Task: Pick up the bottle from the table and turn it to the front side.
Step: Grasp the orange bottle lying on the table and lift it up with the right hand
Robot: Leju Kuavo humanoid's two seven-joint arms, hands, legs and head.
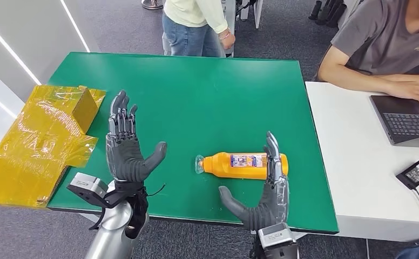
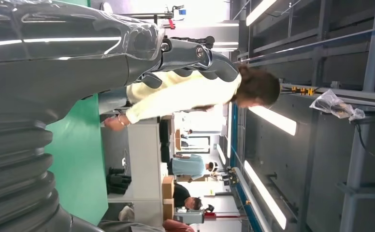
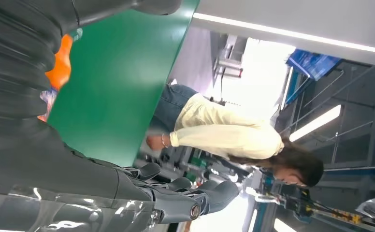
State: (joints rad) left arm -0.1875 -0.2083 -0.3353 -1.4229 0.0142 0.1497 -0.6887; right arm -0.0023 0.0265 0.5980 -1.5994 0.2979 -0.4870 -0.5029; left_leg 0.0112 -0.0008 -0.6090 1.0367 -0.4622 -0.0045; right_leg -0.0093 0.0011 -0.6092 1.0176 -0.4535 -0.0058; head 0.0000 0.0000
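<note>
Bright, even overhead light; the green table (image 1: 196, 97) shows only soft shadows. In the wrist views ceiling strip lights (image 2: 272, 121) blow out white, and glare streaks the near, blurred hand cover (image 2: 55, 38).

Bottle (image 1: 244, 165) glossy orange plastic; table (image 1: 196, 91) matt green; yellow wrapping (image 1: 40, 140) shiny, crinkled film.

**Bottle lying flat**

An orange bottle (image 1: 245, 165) with a clear cap and a colourful printed label lies on its side on the green surface (image 1: 207, 97), near the front edge, cap pointing toward the robot's left.
</note>
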